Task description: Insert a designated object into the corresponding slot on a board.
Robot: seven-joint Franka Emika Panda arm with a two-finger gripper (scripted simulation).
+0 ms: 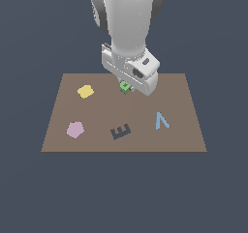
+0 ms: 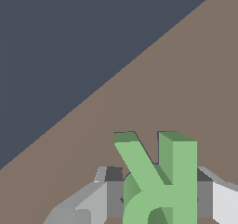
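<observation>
- Flat brown rectangular board (image 1: pixel 184 130): lies on a dark blue-grey ground; carries all the small pieces listed below.
- Small light-green R-shaped block (image 2: pixel 160 181): matte green with darker green side faces; its two legs point away from the wrist camera and its rounded bowl sits between the fingers. In the exterior view it shows as a small green patch (image 1: pixel 125 87) under the arm, near the middle of the board's far edge. Whether it touches the board cannot be told.
- Grey-and-white parallel gripper (image 2: pixel 160 197): one grey finger (image 2: pixel 114 195) is pressed against each flank of the green block, clenched on it.
- White robot arm (image 1: pixel 128 19): comes down from above the board's far edge, hiding the board surface directly behind the block.
- Dark grey E-shaped recess (image 1: pixel 120 131): near the middle of the board's near edge.
- Light-blue "7"-like piece (image 1: pixel 161 120): towards the exterior view's right, well apart from the green block.
- Yellow blob piece (image 1: pixel 85 91): towards the far corner on the exterior view's left.
- Pink pentagon piece (image 1: pixel 75 129): towards the near corner on the exterior view's left.
</observation>
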